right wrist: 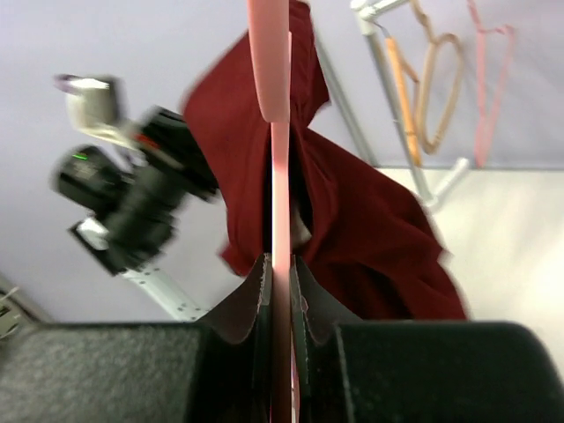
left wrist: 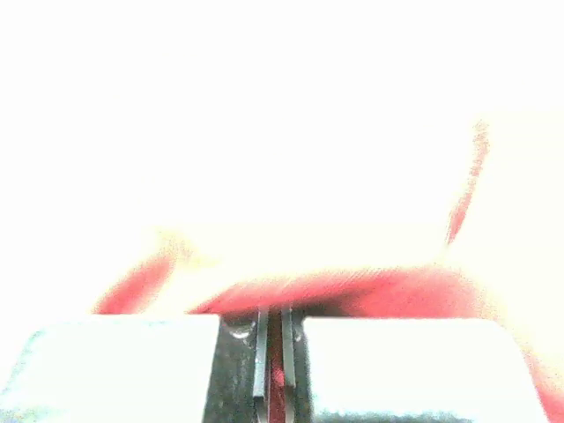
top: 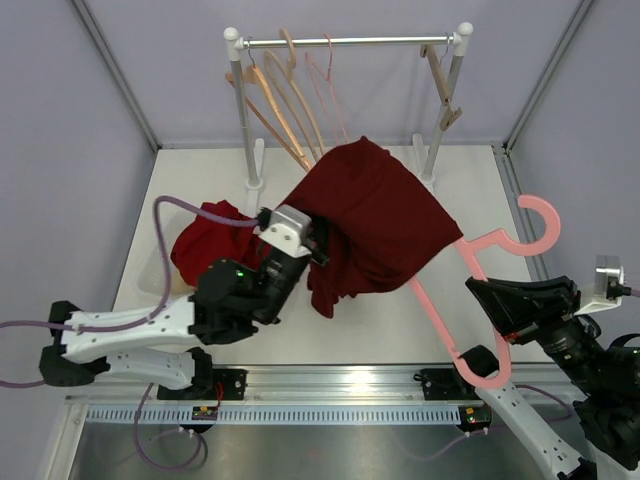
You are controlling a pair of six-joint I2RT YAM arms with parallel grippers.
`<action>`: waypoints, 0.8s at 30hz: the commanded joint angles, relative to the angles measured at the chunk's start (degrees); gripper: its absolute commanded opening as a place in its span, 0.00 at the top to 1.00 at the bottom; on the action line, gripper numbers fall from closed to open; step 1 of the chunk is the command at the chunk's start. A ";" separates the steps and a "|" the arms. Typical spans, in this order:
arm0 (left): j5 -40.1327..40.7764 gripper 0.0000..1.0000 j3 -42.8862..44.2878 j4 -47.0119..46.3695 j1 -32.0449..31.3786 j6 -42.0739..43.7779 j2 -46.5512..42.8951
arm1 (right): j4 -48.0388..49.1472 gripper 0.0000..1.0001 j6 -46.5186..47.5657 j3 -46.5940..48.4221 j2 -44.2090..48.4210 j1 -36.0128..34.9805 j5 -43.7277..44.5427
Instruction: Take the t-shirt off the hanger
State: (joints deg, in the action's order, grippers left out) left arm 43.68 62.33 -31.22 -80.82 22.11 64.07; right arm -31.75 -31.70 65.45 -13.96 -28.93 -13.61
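Top external view: the dark red cotton t-shirt (top: 375, 215) hangs draped over the upper end of a pink plastic hanger (top: 440, 320), held tilted above the middle of the white table (top: 370, 335). The left gripper (top: 318, 240) sits at the t-shirt's left edge, its 2 fingers pressed together on a fold of fabric. The left wrist view is washed out but shows a red sliver caught between them. The right gripper (top: 482, 298) clamps the hanger's bare lower part; in the right wrist view the pink bar runs straight between its fingers. Left of the t-shirt a heap of red cloth (top: 205, 245) lies on the table. Behind, a metal rack (top: 350, 42) carries wooden hangers (top: 290, 100).

The step in hand looks like the pull-off — both grips set, garment not yet free. The next move calls for the arms to part, the left drawing fabric along the hanger's arm while the right holds firm, without the collar snagging.
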 commanded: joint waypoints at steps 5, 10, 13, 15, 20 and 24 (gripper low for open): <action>-2.04 1.00 16.31 21.00 -0.13 -3.67 -10.20 | -9.29 1.00 4.19 -3.75 3.85 -0.25 9.39; 3.16 1.00 26.78 28.84 2.41 4.16 -9.41 | -8.60 1.00 4.19 -8.58 4.90 -0.25 -3.16; 5.53 1.00 31.71 30.87 3.12 7.50 -9.75 | -9.12 1.00 4.54 -9.29 5.17 -0.25 -6.26; 7.99 1.00 32.86 30.52 3.21 10.14 -10.54 | -11.05 1.00 5.33 -8.59 6.04 -0.17 -2.50; 11.07 1.00 22.86 22.72 4.00 13.39 -18.45 | -10.62 1.00 5.51 -7.97 6.40 -0.17 -0.80; 10.56 1.00 12.41 15.93 6.98 15.87 -22.85 | -9.13 1.00 5.42 -7.97 4.38 -0.17 -3.44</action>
State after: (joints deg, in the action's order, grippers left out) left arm 53.87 79.20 -8.43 -75.61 34.20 42.26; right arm -43.09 -27.35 56.14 -7.90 -28.93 -14.39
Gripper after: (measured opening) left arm 0.027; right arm 0.145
